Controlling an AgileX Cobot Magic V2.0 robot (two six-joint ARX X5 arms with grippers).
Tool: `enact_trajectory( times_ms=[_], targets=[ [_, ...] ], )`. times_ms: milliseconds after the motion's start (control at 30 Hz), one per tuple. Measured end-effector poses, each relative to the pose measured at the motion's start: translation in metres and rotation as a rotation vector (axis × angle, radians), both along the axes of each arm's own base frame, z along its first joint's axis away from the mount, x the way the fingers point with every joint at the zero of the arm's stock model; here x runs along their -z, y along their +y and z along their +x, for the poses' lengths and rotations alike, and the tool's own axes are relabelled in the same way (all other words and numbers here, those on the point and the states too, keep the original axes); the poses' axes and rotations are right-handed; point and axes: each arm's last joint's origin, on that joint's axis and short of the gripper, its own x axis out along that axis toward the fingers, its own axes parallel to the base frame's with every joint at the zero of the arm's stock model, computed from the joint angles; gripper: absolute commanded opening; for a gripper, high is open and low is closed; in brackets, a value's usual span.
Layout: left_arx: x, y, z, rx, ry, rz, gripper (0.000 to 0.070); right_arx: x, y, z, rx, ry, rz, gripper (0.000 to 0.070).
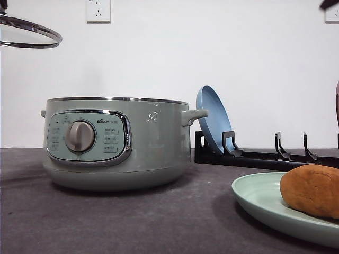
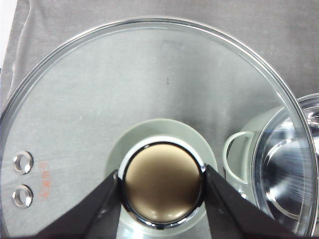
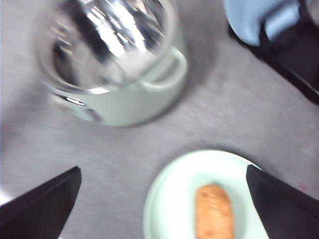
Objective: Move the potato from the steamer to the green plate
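The brown-orange potato (image 1: pixel 312 189) lies on the pale green plate (image 1: pixel 259 201) at the front right of the table. In the right wrist view, my right gripper (image 3: pixel 163 169) hangs open and empty high above the potato (image 3: pixel 214 211) and the green plate (image 3: pixel 172 199). The sage-green steamer (image 1: pixel 116 143) stands uncovered at the left, and its shiny inner pot (image 3: pixel 107 45) looks empty. My left gripper (image 2: pixel 162 186) is shut on the bronze knob (image 2: pixel 162 181) of the glass lid (image 2: pixel 149 89). The lid (image 1: pixel 29 32) is held in the air above and to the left of the steamer.
A blue plate (image 1: pixel 212 116) leans upright in a black dish rack (image 1: pixel 265 156) behind the green plate, close to the steamer's right handle (image 1: pixel 193 115). The grey tabletop (image 1: pixel 175 217) lies bare between the steamer and the green plate. A white wall stands close behind.
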Motion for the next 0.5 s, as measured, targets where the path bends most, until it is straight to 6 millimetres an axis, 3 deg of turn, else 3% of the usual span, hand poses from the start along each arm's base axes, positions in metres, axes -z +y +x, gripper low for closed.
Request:
enact_trajectory(
  times_ms=[500],
  targets=[
    [0.000, -0.027, -0.001, 0.086, 0.000, -0.004, 0.0000, -0.023, -0.033, -0.065, 0.030, -0.222, 0.121, 0.0672]
  ],
)
